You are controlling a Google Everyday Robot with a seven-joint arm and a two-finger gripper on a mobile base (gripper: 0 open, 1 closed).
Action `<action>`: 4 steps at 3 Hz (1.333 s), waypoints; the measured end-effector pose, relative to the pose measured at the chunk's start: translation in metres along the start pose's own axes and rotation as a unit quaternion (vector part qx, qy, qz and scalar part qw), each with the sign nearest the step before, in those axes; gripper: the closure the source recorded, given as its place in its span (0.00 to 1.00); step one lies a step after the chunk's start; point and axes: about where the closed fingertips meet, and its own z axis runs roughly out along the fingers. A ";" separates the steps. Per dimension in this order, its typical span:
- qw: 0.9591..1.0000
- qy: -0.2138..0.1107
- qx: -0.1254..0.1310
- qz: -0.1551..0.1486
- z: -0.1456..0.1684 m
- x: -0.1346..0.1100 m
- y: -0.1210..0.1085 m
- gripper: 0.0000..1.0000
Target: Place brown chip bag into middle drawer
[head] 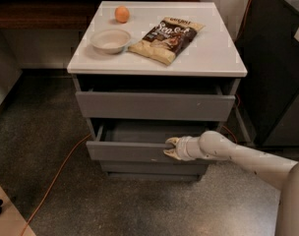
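Note:
The brown chip bag (166, 38) lies flat on the white cabinet top (213, 58), right of the white bowl. The middle drawer (125, 151) is pulled partly out, and its dark inside shows behind the grey front panel. My gripper (170, 148) is at the top edge of that front panel, right of its middle, closed on the edge. My arm reaches in from the lower right. The gripper is far below the bag.
A white bowl (110, 39) and an orange (122, 14) sit on the cabinet top at the left. The top drawer (154, 105) stands slightly out, and the bottom drawer (149, 168) is closed. An orange cable (56, 176) runs across the floor. A dark cabinet (277, 73) stands at the right.

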 end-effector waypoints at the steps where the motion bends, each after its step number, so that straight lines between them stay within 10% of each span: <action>1: 1.000 -0.003 -0.002 0.001 -0.002 -0.002 0.004 1.00; 4: 0.999 -0.037 -0.019 0.006 -0.014 -0.017 0.050 1.00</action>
